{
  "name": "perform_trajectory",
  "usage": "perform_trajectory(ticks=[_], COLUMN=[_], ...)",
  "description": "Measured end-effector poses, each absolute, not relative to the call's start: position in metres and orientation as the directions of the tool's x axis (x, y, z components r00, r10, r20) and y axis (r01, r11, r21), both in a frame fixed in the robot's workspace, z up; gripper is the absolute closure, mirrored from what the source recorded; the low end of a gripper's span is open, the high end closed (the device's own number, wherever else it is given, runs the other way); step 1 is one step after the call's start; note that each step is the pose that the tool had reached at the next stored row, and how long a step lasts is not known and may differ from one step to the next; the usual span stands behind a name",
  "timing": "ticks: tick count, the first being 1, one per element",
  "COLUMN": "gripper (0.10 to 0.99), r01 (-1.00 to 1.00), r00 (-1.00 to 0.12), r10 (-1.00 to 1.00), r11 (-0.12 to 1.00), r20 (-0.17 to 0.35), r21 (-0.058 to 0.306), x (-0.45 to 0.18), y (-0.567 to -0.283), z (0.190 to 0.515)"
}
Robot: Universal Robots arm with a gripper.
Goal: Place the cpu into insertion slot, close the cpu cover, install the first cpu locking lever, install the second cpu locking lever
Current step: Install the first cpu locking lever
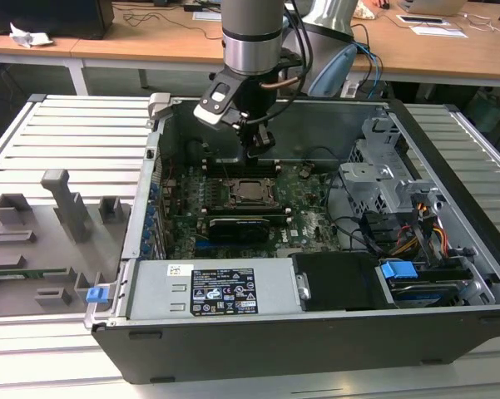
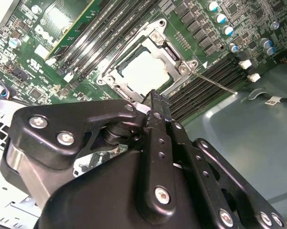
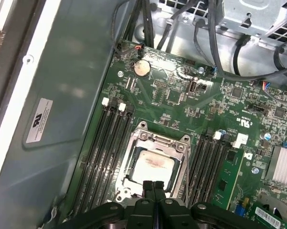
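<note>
Entry: my claw (image 3: pixel 153 185), closed, holding nothing, poised over cpu cover (image 3: pixel 162 140) shut upon cpu (image 3: pixel 153 167). Likely hazard: tips slipping off thin locking lever (image 2: pixel 216 81), gouging green board (image 3: pixel 181 95).

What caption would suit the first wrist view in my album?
Shut black gripper by the pale silver square chip, seated under its silver metal frame cover on the green circuit board.

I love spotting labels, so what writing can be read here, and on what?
Black label on the power supply: print too small to read.
White sticker on the case wall: too small to read.
Green circuit board: white markings, none legible.
</note>
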State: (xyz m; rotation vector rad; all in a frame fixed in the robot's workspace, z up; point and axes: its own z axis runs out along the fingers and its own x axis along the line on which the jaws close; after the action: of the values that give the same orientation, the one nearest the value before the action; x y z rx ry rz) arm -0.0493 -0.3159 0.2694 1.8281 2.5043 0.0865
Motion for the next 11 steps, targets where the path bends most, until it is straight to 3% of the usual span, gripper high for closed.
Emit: perform_trajectory(ticks=[11], gripper=[0.98], r01=[0.933], r00=[-0.355], r10=[0.935], r11=[0.354], r20=[0.001], r21=[0.068], x=[-0.0493], y=[-0.3159], z=[0.2694])
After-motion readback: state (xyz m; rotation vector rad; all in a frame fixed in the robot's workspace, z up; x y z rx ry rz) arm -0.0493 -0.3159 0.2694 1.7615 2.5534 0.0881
